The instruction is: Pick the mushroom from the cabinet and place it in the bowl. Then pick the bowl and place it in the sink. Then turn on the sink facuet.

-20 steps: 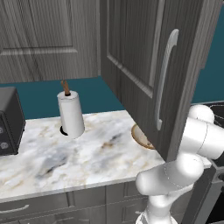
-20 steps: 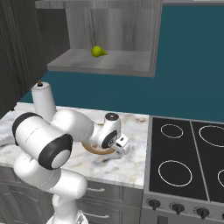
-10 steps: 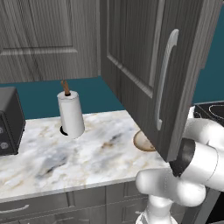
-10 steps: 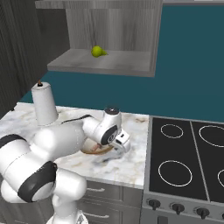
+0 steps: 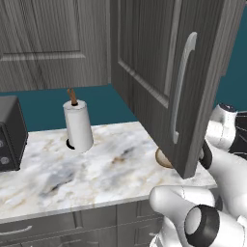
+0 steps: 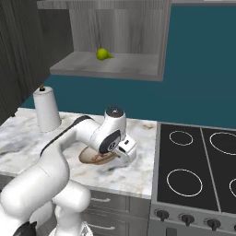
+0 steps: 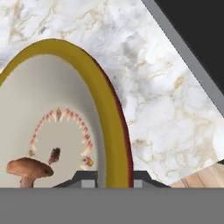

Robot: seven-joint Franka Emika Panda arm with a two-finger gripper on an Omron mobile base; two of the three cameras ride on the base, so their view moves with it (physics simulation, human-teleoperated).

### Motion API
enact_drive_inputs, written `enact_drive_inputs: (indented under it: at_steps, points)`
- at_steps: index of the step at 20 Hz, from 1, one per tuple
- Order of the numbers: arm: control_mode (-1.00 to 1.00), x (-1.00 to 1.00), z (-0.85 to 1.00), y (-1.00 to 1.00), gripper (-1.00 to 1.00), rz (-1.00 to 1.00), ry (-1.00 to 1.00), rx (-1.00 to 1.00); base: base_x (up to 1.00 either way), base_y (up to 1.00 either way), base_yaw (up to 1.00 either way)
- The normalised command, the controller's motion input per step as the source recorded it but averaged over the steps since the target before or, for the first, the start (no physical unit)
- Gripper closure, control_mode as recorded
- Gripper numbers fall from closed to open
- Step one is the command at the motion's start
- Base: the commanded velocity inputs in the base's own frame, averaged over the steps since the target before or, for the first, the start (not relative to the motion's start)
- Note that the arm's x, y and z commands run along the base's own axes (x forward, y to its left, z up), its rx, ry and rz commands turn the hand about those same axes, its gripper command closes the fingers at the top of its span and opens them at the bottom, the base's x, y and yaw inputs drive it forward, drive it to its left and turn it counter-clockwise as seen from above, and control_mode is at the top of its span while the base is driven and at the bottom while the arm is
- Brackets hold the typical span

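Note:
The bowl (image 7: 61, 100) has a tan rim and a cream inside, and it rests on the marble counter (image 7: 166, 109). Inside it lies the small brown mushroom (image 7: 27, 168). My gripper (image 7: 114, 178) straddles the bowl's near rim with a fingertip tight on each side, shut on it. From the right base view the gripper (image 6: 120, 156) sits low at the right edge of the bowl (image 6: 94, 156). The cabinet door (image 5: 159, 72) hangs open, hiding most of the bowl (image 5: 161, 158). Sink and faucet are out of view.
A paper towel roll (image 5: 78, 126) stands at the counter's back. A dark appliance (image 5: 10, 132) sits far left. A black stove (image 6: 198, 166) borders the counter on the right. A green fruit (image 6: 104, 54) lies on the open cabinet shelf (image 6: 106, 69).
The arm has lowered its elbow, keeping the hand at the bowl's right rim. The bowl has shifted toward the counter's front edge.

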Motion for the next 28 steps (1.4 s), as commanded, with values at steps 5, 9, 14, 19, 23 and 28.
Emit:
enact_drive_inputs:
  at_steps: [5, 9, 14, 19, 23, 28]
  points:
    - [-1.00, -0.71, 0.83, -0.09, 1.00, -0.03, -0.12, 0.12, 0.00, 0.00, 0.00]
    - [-1.00, -0.66, 0.82, -0.01, 1.00, -0.08, -0.11, 0.14, 0.00, 0.00, 0.00]
    - [-1.00, -0.53, 0.69, 0.00, 1.00, -0.13, -0.08, 0.17, 0.00, 0.00, 0.00]
    - [-1.00, -0.35, 0.49, 0.00, 1.00, -0.15, -0.08, 0.14, 0.00, 0.00, 0.00]
    - [-1.00, -0.14, 0.38, -0.07, 1.00, -0.15, -0.06, 0.13, 0.00, 0.00, 0.00]
    - [-1.00, -0.25, 0.13, -0.14, 1.00, -0.09, -0.13, 0.15, 0.00, 0.00, 0.00]
